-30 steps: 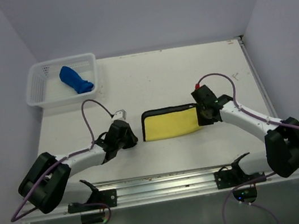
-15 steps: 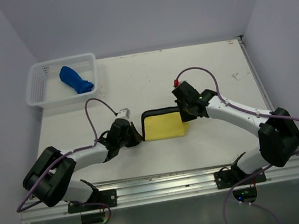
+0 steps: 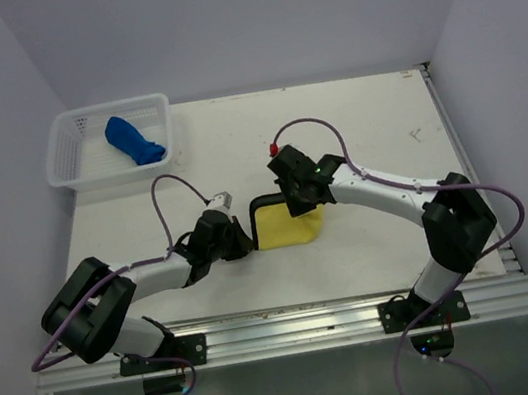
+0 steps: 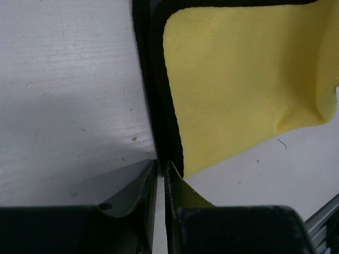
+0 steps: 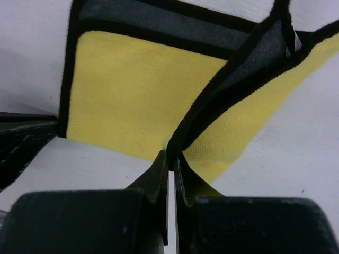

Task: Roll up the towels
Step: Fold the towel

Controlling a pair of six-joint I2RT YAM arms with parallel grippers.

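On the white table [image 3: 364,130], the left gripper [image 3: 241,238] pinches the yellow towel [image 3: 285,229] at 1 edge as an anchor, while the right gripper [image 3: 303,205] clamps the opposite edge, raised, probably for folding over.

Top cam looks down from behind; wrist cams sit tight behind left pincer [image 4: 161,165] and right pincer [image 5: 171,156], all sharing yellow towel [image 3: 289,226].

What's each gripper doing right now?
Left gripper: closed on the yellow towel, at its edge.
Right gripper: closed on the same towel's lifted edge.
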